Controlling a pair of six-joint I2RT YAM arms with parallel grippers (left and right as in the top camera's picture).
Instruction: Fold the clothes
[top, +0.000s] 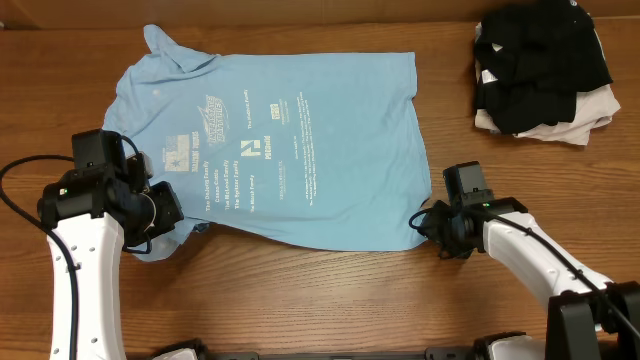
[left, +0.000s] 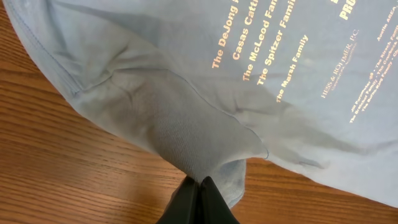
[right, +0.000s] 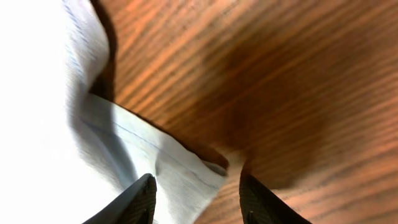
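With left gripper (left: 200, 185) clamped on cloth and right gripper (right: 198, 186) spread astride the hem corner, flanking the T-shirt's (top: 290, 100) lower edge.
Spread flat above both in overhead frame, long axis left-right; likely fold upward.

t-shirt (top: 270, 150) lies on table (top: 320, 300), garment pile (top: 540, 70) to its right.

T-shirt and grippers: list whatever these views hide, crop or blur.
- Overhead: T-shirt small print too small to read.
- Overhead: left gripper fingertips hidden beneath its own wrist.
- Right wrist: cloth beside the right gripper washed out white, blurred.
- Overhead: black garments cropped by the top edge.
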